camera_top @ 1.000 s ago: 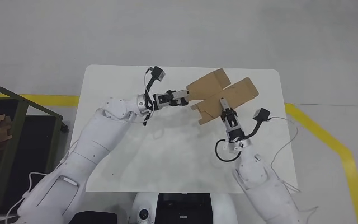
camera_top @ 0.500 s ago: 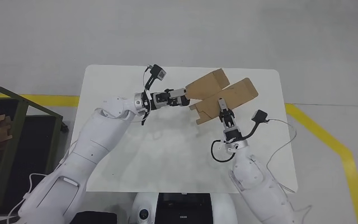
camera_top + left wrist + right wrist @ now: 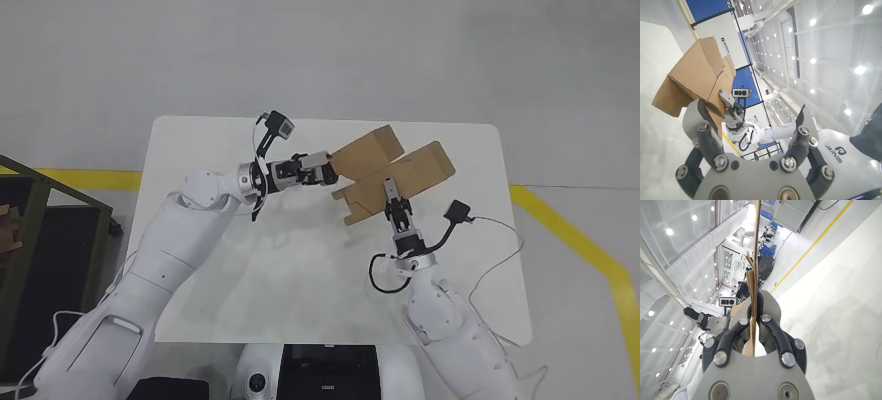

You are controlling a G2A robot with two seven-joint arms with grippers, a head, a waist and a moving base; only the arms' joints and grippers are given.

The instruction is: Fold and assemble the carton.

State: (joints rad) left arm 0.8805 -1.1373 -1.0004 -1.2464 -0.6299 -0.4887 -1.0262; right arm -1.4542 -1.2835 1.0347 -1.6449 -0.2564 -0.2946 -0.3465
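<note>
carton [image 3: 372,157]: brown cardboard, partly folded, lifted off the table [image 3: 220,290]. It hangs over the far right part, nearer the far edge than the near one.
shape: two long panels splayed apart in top view, with a short flap hanging at the near left end. Left wrist view shows creased faces and ragged flap edges on the carton [image 3: 694,75].
right gripper [image 3: 389,192]: comes in from the near right side, on the carton's near panel. In right wrist view the right gripper [image 3: 753,311] has both fingers pressed together on the cardboard, seen edge-on as a thin sheet between them.
left gripper [image 3: 326,170]: at the carton's left end, above the far middle of the table. In left wrist view the left gripper [image 3: 751,108] is spread wide. One finger [image 3: 702,113] lies against the carton's lower edge, the other is well apart from it, and nothing is pinched.
cross-check: left wrist view also shows the right gripper [image 3: 726,97] clamped on the cardboard just past that finger.
table: white, rounded corners.
</note>
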